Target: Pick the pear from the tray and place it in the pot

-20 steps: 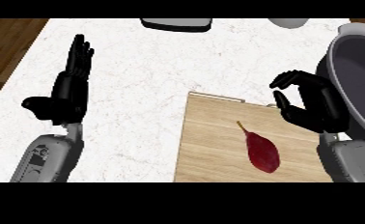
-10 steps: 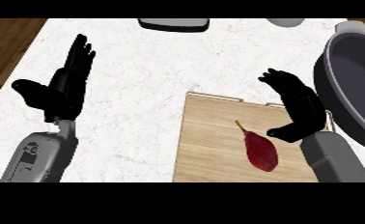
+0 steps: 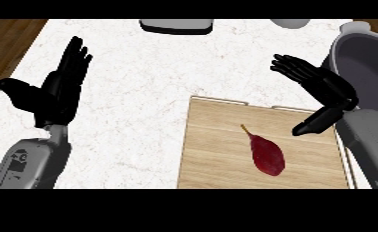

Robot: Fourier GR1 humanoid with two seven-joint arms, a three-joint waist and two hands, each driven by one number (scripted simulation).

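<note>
Dark red pear lying flat on the wooden tray, stem pointing up and to the left, toward the tray's far left corner. Nothing touching it. Right hand spread open above the tray's far right corner, fingers straight and fanned toward the upper left, thumb hanging down over the tray's right edge, apart from the pear. Grey pot at the right edge of the view, just beside that hand, only partly showing. Left hand open at the left side over the white marbled tabletop, fingers up, resting, well apart from the tray. Along the far edge, a dark flat object and a pale rounded one, both cut off by the view's top.
</note>
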